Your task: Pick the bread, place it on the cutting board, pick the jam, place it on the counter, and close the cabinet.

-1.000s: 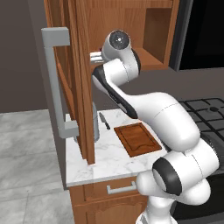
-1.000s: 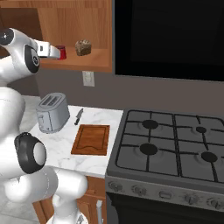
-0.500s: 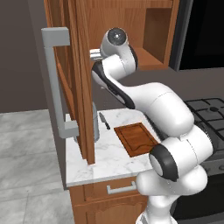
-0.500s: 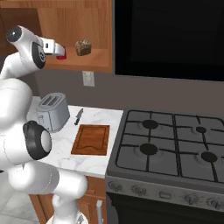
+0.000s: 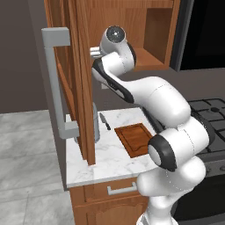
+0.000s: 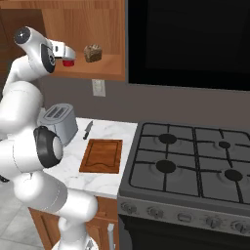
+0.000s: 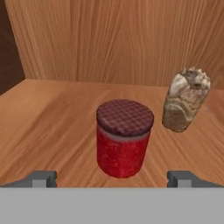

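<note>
The jam (image 7: 124, 138), a squat red jar with a dark checked lid, stands upright on the cabinet's wooden shelf (image 7: 52, 127), centred just ahead of my gripper (image 7: 112, 179). The gripper's jaws stand wide open, one tip to each side of the jar and short of it, holding nothing. The bread (image 7: 186, 105), a tan crusty chunk, sits on the shelf to the jar's right and a little further back. From the right base view the bread (image 6: 93, 52) and jam (image 6: 69, 62) are on the shelf, with the gripper (image 6: 70, 54) at the jar. The cutting board (image 6: 102, 155) lies bare on the counter (image 6: 124, 133).
The cabinet door (image 5: 81, 79) hangs open to the arm's left, its grey bar handle (image 5: 55, 83) facing outward. A grey toaster (image 6: 58, 122) and a knife (image 6: 88, 130) sit on the counter behind the board. A gas stove (image 6: 195, 161) adjoins the counter's right side.
The arm has straightened and reached further toward the shelf, bringing the open gripper closer to the jam. Jam, bread and door have not moved.
</note>
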